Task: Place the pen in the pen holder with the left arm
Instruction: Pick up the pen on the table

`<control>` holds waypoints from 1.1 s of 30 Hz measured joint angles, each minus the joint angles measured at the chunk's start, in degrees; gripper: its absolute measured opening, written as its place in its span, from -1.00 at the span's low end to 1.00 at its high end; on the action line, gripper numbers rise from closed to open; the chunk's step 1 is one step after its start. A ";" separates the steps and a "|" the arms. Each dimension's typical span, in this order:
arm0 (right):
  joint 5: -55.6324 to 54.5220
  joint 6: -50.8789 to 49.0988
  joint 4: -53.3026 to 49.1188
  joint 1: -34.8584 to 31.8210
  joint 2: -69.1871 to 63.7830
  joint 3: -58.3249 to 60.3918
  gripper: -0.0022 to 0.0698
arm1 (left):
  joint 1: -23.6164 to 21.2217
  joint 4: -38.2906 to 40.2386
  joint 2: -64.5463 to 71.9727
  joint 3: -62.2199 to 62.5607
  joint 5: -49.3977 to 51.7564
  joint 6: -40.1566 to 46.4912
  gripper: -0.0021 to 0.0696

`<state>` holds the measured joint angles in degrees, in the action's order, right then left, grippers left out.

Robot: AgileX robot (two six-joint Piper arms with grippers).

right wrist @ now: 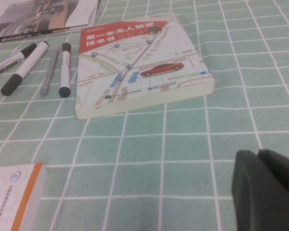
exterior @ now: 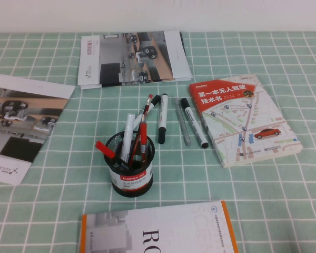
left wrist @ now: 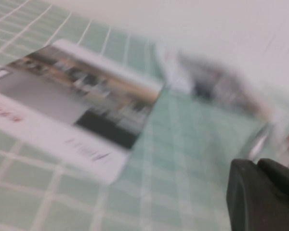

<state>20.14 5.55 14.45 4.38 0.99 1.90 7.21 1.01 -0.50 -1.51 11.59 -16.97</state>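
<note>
Pens (exterior: 181, 122) lie loose on surface (exterior: 284, 200) between holder (exterior: 129, 164) and book (exterior: 244, 118); holder already stocked. Step: approach, nothing grasped. Left tool (left wrist: 262, 192) and right tool (right wrist: 267, 187) off to sides, pads together, empty. Next: left reach, spread, pick one.

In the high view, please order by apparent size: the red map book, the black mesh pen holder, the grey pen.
1. Red map-cover book
2. Black wire-mesh pen holder
3. Slim grey pen

Neither the left gripper nor the right gripper appears there.

The bench (exterior: 284, 211), covered in green checked cloth, carries the pen holder (exterior: 129, 171) at centre, loose markers (exterior: 162, 125) at 12 o'clock, a red book (exterior: 243, 118) at 2 o'clock, and brochures (exterior: 132, 58) at 11 o'clock.
</note>
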 joint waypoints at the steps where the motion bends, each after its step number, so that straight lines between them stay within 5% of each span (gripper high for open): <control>1: 0.00 0.00 0.00 0.00 0.00 0.00 -1.00 | 0.00 1.35 0.00 0.00 -1.74 -2.47 -0.95; 13: 0.00 0.00 0.00 0.00 0.00 0.00 -1.00 | 0.00 3.72 0.00 0.00 -8.56 -7.80 -0.95; 20: 0.00 0.00 0.00 0.00 0.00 0.00 -1.00 | 0.00 3.72 7.06 8.60 0.92 -7.51 -0.95; 33: 0.00 0.00 0.00 0.00 0.00 0.00 -1.00 | 0.00 11.09 46.49 45.03 25.17 20.04 -0.95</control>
<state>20.14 5.55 14.45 4.38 0.99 1.90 7.21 12.09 45.98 43.52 36.76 3.06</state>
